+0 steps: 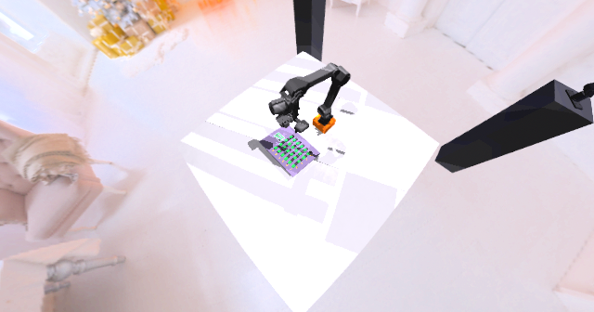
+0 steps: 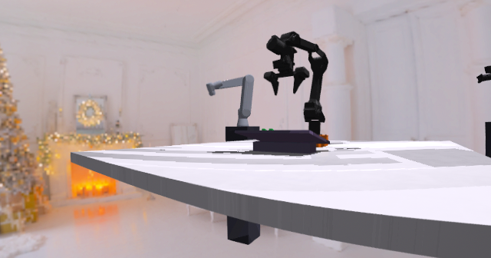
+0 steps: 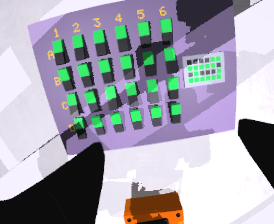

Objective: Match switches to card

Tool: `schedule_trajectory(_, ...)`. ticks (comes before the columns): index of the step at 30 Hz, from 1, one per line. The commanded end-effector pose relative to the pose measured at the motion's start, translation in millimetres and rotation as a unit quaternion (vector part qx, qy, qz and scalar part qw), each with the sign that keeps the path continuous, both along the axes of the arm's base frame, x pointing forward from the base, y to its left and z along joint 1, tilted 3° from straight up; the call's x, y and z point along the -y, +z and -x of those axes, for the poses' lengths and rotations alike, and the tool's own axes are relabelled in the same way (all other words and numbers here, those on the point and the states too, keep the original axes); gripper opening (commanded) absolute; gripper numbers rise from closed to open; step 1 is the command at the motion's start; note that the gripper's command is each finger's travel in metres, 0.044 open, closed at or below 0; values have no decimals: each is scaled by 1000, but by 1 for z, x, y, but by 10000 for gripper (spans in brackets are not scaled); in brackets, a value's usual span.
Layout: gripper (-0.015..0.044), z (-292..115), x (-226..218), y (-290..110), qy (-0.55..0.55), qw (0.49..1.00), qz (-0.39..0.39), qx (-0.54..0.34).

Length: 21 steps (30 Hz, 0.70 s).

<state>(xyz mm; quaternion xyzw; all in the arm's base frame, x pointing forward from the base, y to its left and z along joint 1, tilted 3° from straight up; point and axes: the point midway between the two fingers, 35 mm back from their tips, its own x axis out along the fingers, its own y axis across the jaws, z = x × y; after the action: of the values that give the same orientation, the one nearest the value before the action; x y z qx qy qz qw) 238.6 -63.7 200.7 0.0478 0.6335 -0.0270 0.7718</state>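
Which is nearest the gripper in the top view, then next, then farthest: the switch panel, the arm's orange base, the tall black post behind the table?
1. Switch panel, just below the open gripper.
2. Orange base, beside it to the picture's right.
3. Black post, beyond the table's far corner.

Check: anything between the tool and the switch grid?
Nothing visible. The open black tool hangs in open air well above the purple switch panel; the wrist view looks straight onto the green-and-grey rocker switches, only shadow across them.

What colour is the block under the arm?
Orange; the base shows best in the wrist view.
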Motion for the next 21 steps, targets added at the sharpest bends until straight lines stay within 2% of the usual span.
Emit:
schedule_trajectory(1, 374, 0, -2, -1, 0, 1000, 0, 0)
schedule_trajectory(7, 216, 1, -59, -43, 0, 1000, -1, -1)
schedule_trajectory(15, 6, 31, -128, -102, 1, 1000, -5, 7)
schedule_trajectory(21, 0, 30, -129, -111, 1, 1000, -5, 10)
